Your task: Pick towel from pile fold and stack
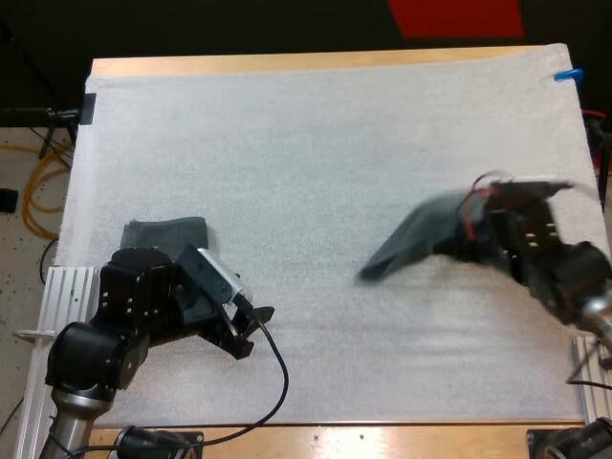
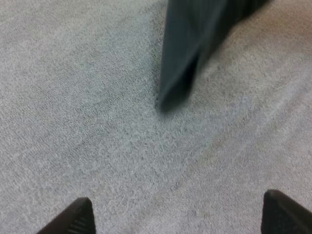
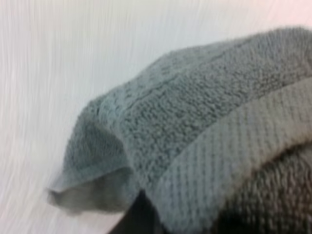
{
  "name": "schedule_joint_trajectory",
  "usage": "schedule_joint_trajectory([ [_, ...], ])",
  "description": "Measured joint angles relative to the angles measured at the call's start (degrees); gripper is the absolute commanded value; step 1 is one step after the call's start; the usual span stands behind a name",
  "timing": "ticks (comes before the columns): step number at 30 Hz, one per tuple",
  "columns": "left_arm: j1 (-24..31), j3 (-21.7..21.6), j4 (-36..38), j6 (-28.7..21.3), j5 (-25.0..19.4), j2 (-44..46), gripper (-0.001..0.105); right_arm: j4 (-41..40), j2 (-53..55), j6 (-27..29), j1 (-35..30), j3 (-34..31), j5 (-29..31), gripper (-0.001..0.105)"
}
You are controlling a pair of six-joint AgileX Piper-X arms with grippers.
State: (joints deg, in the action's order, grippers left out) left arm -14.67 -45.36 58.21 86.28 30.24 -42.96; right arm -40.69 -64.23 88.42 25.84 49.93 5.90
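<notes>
Mat (image 1: 316, 124) is bearing a folded towel (image 1: 167, 232) at its left edge, beside my left gripper (image 1: 254, 333), whose jaws are standing apart and empty. The loose towel (image 1: 416, 239) is dangling off the mat to their right (long axis slanting from its free corner toward the grip), and my right gripper (image 1: 483, 228) is clamping its far end. The left arm is looking nearer that free corner.
</notes>
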Motion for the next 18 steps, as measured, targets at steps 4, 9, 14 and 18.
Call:
schedule_joint_trajectory([
  [4, 0.0, 0.0, 0.0, 0.0, 1.7, 0.0, 0.067, 1.4, 3.8, 7.8, 0.0, 4.0, 12.7, 0.0],
  [9, 0.0, 0.0, -0.8, 1.2, 7.8, 0.0, 0.067, 2.0, 4.2, 12.4, -0.1, 4.1, 16.9, 0.0],
  [14, 0.0, 0.0, -2.1, 2.0, 9.6, 0.0, 0.067, 3.8, -0.3, 8.2, 1.5, -0.3, 8.2, 0.0],
  [18, 0.0, 0.0, -2.2, 2.1, 10.0, 0.0, 0.067, 7.0, -7.7, 5.5, 7.0, -3.2, 0.2, 0.0],
])
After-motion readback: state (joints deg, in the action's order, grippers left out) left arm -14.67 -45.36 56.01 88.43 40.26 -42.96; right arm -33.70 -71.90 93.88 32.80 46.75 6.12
